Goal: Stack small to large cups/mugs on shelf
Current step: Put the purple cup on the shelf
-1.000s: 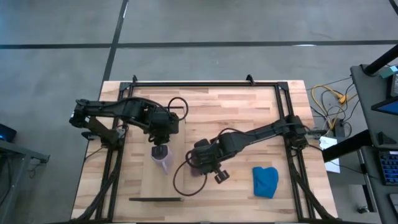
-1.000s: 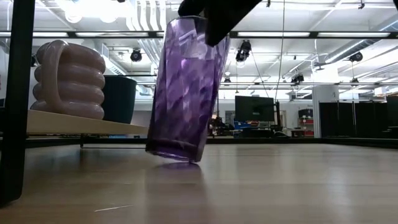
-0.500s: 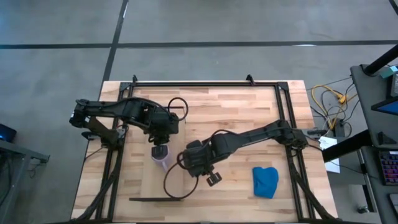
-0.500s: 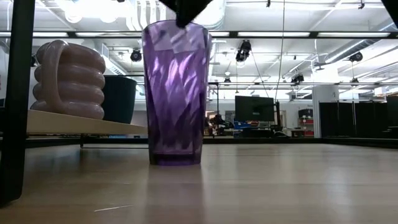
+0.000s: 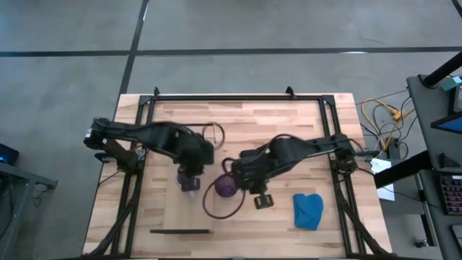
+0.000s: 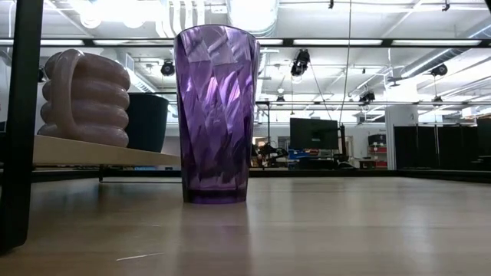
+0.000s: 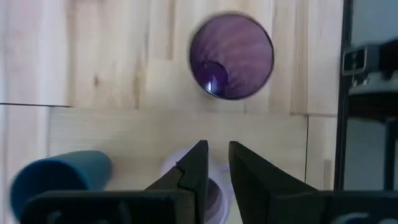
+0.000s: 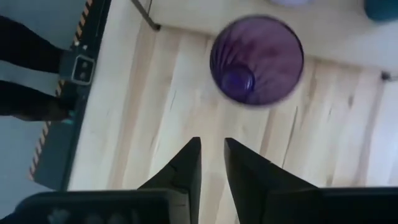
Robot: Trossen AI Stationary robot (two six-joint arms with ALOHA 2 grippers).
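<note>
The dark purple tumbler [image 5: 225, 188] stands upright on its base on the table. The pale lilac mug [image 6: 84, 96] and the dark blue cup [image 6: 146, 121] stand on the light wooden shelf [image 6: 92, 151]. My right gripper [image 8: 212, 144] is narrowly open and empty. It is a little to the tumbler's right in the high view [image 5: 242, 177]. My left gripper [image 7: 217, 146] is narrowly open above the mug [image 7: 180, 180], beside the blue cup [image 7: 62, 177]. I see no touch.
A bright blue cloth [image 5: 308, 211] lies at the near right of the table. A thin dark bar [image 5: 180, 232] lies near the front edge. The right arm's cable loops [image 5: 216, 211] beside the tumbler. Black frame rails [image 5: 130, 195] run along both sides.
My right gripper has set the tilted, lifted tumbler down upright on the table and let go of its rim. It has then risen. My left gripper has moved toward the near edge, over the lilac mug.
</note>
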